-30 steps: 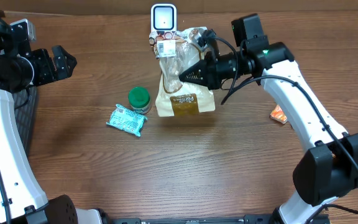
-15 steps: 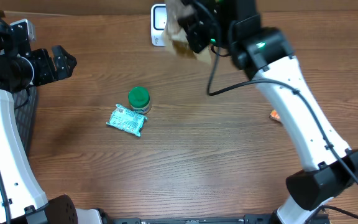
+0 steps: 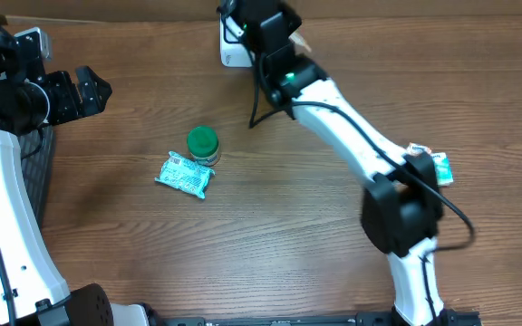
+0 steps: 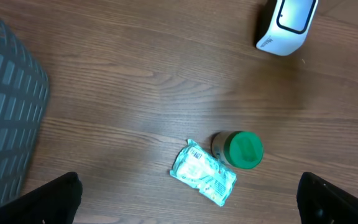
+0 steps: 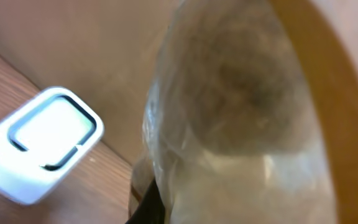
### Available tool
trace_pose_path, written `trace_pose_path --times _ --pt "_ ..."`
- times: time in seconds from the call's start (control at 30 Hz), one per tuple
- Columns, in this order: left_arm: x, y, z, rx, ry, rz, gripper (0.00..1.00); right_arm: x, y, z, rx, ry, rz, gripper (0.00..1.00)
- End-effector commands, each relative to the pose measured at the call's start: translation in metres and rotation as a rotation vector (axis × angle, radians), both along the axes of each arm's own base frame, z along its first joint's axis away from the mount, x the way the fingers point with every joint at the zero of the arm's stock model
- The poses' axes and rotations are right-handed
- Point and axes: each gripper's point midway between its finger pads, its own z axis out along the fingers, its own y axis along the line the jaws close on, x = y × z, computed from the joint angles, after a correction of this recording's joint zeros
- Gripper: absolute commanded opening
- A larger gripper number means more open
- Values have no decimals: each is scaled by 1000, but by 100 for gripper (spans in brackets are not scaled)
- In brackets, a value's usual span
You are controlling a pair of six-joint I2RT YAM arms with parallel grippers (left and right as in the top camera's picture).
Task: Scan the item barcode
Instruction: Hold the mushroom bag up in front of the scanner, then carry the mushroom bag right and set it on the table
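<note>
Table [image 3: 243, 263]: brown wood grain throughout. Scanner [image 4: 288, 25]: white, with a black frame round a pale window. Jar [image 4: 241, 149]: I see a green lid. Packet [image 4: 204, 174]: teal with white print. Basket [image 4: 8, 118]: grey, grid pattern. Bag [image 5: 241, 124]: cloudy clear film, tan-brown down one edge. Left arm [image 3: 3, 172] and right arm [image 3: 352, 127]: white links, black joints. The right one shows a green light.
</note>
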Motion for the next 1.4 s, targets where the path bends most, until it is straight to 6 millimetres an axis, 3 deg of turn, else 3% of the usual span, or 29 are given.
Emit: trace_pose_path --times 0.0,0.23,0.43,1.1,1.27,1.37 --pt "1 0 2 9 -8 -13 100 15 -13 -16 -234 -41 -63 4" --pt "1 0 2 9 -7 -13 100 28 2 -82 -508 6 21 4" --pt "1 0 2 9 -7 -14 100 29 7 -111 -550 42 43 4" --pt "1 0 2 9 -7 -14 100 25 6 -116 -559 67 38 4" --pt "1 0 2 9 -7 -14 100 21 6 -93 -435 46 4 4" --pt "1 0 2 9 -7 -13 100 16 3 -67 -378 30 -11 4"
